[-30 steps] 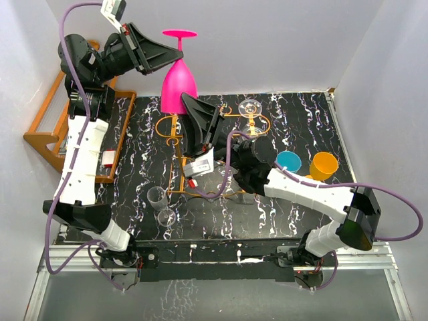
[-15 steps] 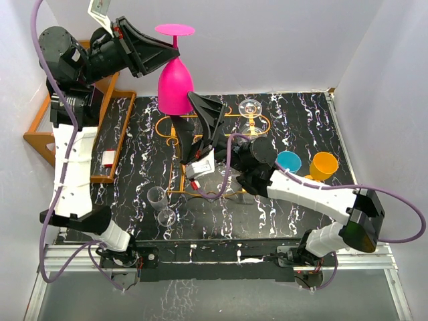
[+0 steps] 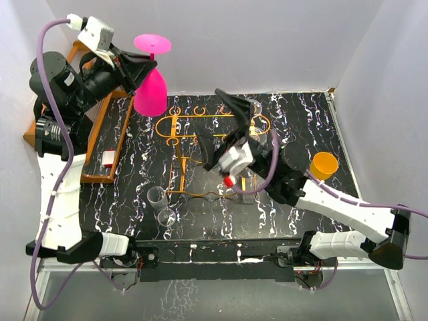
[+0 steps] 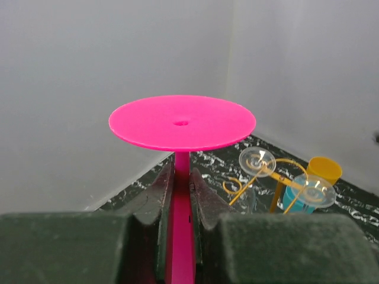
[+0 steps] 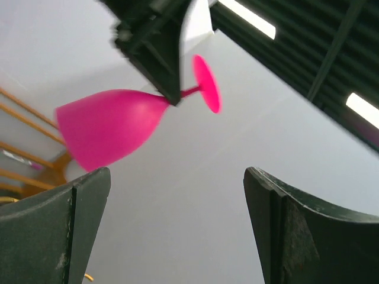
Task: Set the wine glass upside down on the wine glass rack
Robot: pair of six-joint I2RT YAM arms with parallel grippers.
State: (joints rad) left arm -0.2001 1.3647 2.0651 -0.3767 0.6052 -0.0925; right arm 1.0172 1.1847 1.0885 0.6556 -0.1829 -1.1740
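Here, left gripper [image 3: 142, 65] pinches the inverted wine glass [image 3: 150, 92] by its stem near the wine glass rack [image 3: 175, 126]; right gripper [image 3: 219, 127] spread wide above it.

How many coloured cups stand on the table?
2: an orange cup at the right, and a blue cup beside it, hidden by the right arm from above.

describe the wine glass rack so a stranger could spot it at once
On the black marbled table, look at the far middle, near the back wall. The wine glass rack is the thin orange-gold wire stand edged with small loops, not the chunkier slatted wooden rack at the left edge.
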